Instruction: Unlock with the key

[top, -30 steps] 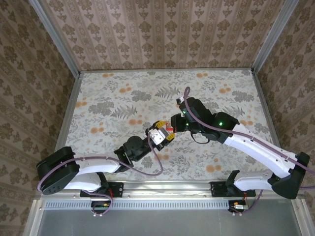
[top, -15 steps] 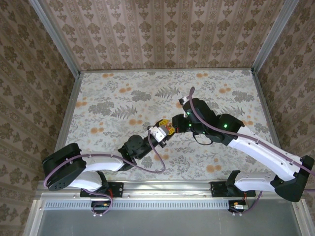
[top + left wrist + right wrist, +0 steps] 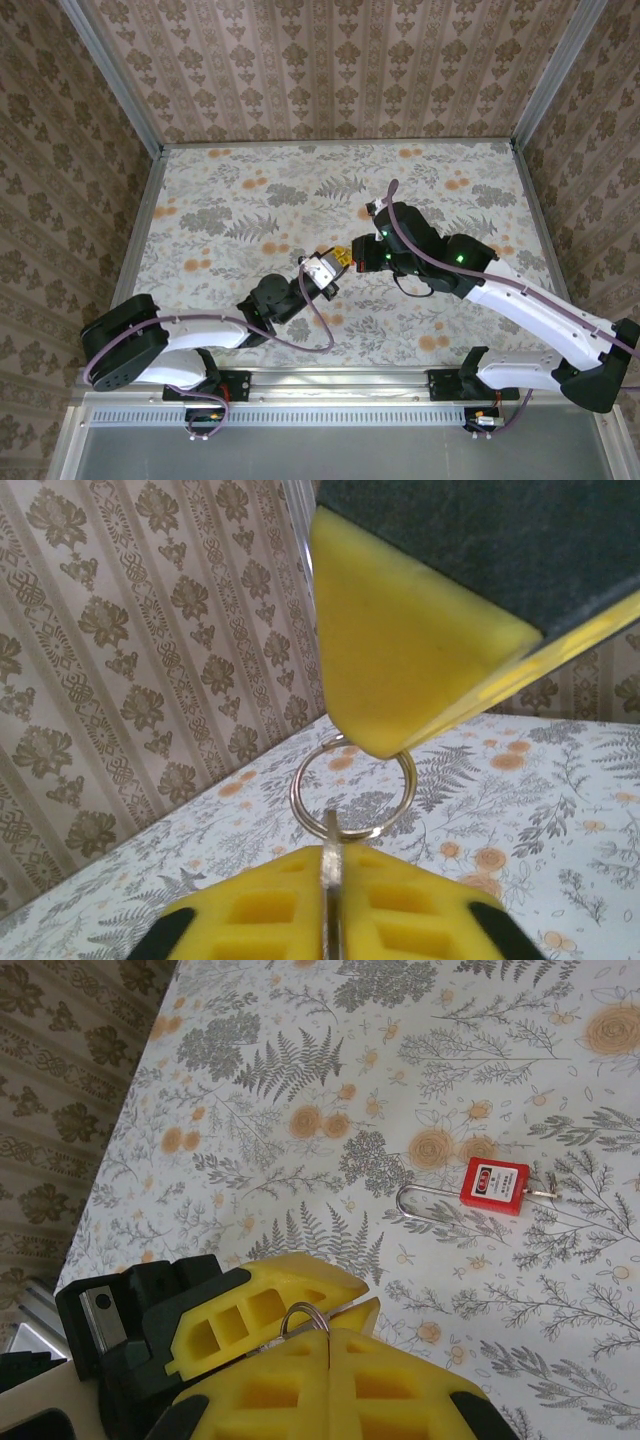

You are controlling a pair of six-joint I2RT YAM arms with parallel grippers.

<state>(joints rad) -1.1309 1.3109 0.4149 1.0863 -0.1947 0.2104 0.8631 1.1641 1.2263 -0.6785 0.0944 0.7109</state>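
While both arms [image 3: 200,335] [image 3: 530,310] reach inward, their fingers [image 3: 400,1390] clamp the key [image 3: 331,880].

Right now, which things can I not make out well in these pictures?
- Key: the left wrist view has it edge-on, pinched inside the left gripper, so its teeth are hidden.
- Key ring: in the right wrist view its lower part is buried in the right gripper.
- Padlock: in the right wrist view it is too small to find the keyhole.
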